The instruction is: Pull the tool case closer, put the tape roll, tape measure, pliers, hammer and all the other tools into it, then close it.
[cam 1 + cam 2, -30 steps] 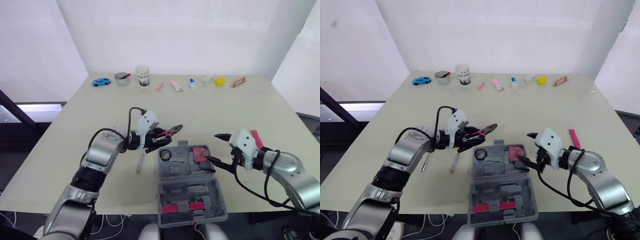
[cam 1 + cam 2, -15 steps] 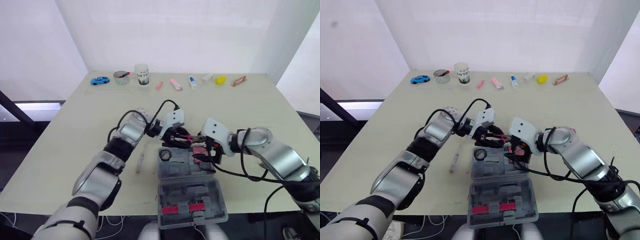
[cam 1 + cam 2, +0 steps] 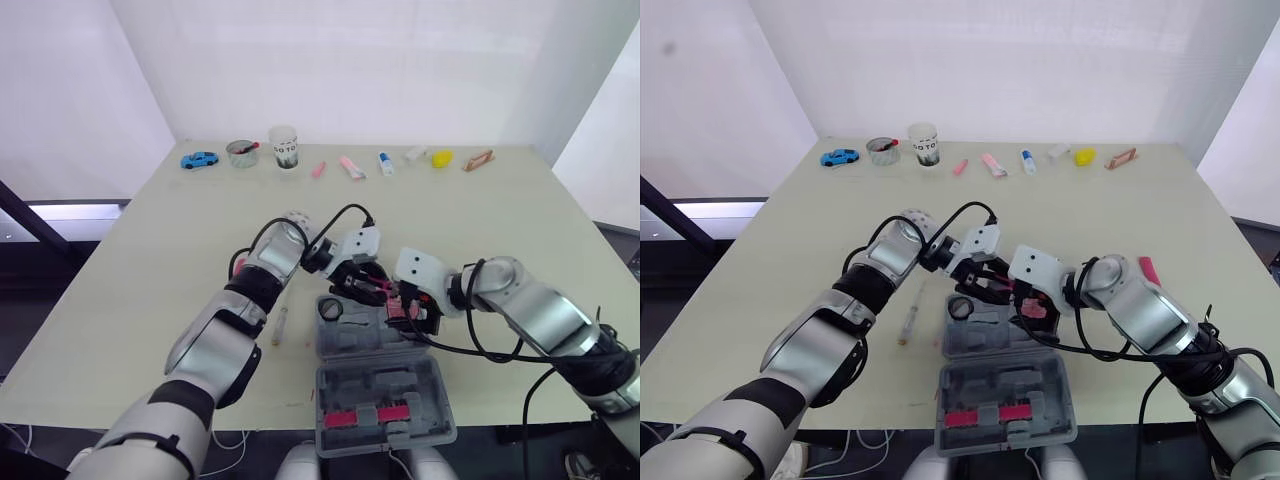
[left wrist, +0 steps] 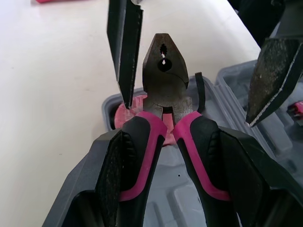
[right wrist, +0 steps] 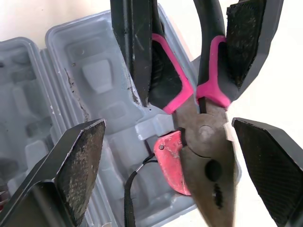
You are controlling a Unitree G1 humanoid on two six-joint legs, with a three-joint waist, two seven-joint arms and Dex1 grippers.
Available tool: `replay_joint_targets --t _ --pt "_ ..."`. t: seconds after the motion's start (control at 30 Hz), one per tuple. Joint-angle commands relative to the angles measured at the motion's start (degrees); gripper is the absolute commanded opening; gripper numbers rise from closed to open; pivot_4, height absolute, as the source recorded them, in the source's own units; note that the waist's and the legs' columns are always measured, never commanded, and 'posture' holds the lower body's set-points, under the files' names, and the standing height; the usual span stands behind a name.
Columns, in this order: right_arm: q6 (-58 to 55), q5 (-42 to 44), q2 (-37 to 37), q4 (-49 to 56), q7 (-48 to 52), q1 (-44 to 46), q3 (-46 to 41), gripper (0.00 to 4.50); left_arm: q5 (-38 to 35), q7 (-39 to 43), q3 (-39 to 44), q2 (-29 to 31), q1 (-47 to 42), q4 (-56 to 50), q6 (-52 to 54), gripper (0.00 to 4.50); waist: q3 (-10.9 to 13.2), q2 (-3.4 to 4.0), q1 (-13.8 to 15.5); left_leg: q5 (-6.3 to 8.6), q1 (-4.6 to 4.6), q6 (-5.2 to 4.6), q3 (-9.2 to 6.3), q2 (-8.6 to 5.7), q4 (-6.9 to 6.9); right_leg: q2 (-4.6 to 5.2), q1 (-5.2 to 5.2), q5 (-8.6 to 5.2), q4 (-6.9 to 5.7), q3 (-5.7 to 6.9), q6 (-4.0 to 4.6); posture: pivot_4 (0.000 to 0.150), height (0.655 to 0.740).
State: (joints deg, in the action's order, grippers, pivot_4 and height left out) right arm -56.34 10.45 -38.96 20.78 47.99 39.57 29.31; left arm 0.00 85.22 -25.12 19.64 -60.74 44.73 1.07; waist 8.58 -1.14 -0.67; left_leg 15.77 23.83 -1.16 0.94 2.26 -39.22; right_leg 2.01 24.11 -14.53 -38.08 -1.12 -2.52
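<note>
Over the open case (image 3: 375,380) at the near edge of the table (image 3: 480,220), our left gripper (image 4: 173,137) pinches the pliers (image 4: 163,80) by the handles; our right gripper (image 5: 169,125) stands spread around their head. We should seat them flat in a recess before releasing.

Far off: blue toy car (image 3: 200,160), paper cup (image 3: 284,148), yellow lump (image 3: 441,157) (perhaps a lemon).
</note>
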Motion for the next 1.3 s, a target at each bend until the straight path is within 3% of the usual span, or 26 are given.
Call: replay_joint_targets --t 0.03,0.13,0.2,0.33,0.4,0.43,1.3 --pt "0.35 -0.35 -0.02 1.22 0.41 0.69 -0.56 4.50 -0.11 0.52 1.79 -0.62 -1.79 -0.10 -1.23 2.51 0.00 0.00 0.01 0.00 0.00 0.00 0.00 0.00 0.00 0.00 0.00 0.00 0.00 0.00 0.00 0.150 0.7400" --pt "0.65 -0.49 0.05 1.24 0.76 0.73 -0.22 4.50 0.19 0.57 2.05 -0.62 -1.84 0.33 -1.61 2.51 0.00 0.00 -0.01 0.00 0.00 0.00 0.00 0.00 -0.01 0.00 0.00 0.00 -0.01 0.00 0.00 0.150 0.7400" --pt "0.74 -0.56 -0.20 1.33 1.05 0.57 -0.03 4.09 0.08 0.41 2.41 -0.76 -1.84 0.33 -1.31 2.51 0.00 0.00 -0.02 0.00 0.00 0.00 -0.01 0.00 -0.01 0.00 0.00 0.00 -0.01 0.01 0.00 0.150 0.7400" --pt "0.98 -0.90 -0.22 1.27 1.24 0.28 0.10 2.37 -0.12 0.45 2.76 -0.81 -1.64 -0.35 -0.84 2.51 0.00 0.00 0.03 0.00 0.00 0.00 -0.01 0.00 -0.01 0.00 0.00 0.00 -0.01 0.01 0.00 0.150 0.7400" --pt "1.16 -1.36 -0.02 1.01 1.35 0.29 0.18 1.27 -0.40 0.70 3.06 -0.82 -1.48 -1.05 -0.43 2.51 0.00 0.00 0.01 0.00 0.00 0.00 -0.01 0.00 -0.02 0.00 0.00 0.00 -0.01 0.01 0.00 0.150 0.7400" --pt "1.28 -1.63 0.05 0.86 1.38 0.27 0.20 1.07 -0.51 0.85 3.13 -0.81 -1.34 -1.46 -0.19 2.51 0.00 0.00 -0.02 0.00 0.00 0.00 -0.01 0.00 -0.02 0.00 0.00 0.00 -0.01 0.01 0.00 0.150 0.7400" --pt "-0.50 -1.61 0.84 -2.17 1.77 -3.34 -1.86 1.07 -2.74 3.03 4.62 -0.83 0.97 -5.00 -4.19 2.51 0.00 0.00 -0.03 0.00 -0.02 0.00 -0.02 0.00 -0.09 0.00 0.00 0.00 -0.12 0.01 0.00 0.150 0.7400"
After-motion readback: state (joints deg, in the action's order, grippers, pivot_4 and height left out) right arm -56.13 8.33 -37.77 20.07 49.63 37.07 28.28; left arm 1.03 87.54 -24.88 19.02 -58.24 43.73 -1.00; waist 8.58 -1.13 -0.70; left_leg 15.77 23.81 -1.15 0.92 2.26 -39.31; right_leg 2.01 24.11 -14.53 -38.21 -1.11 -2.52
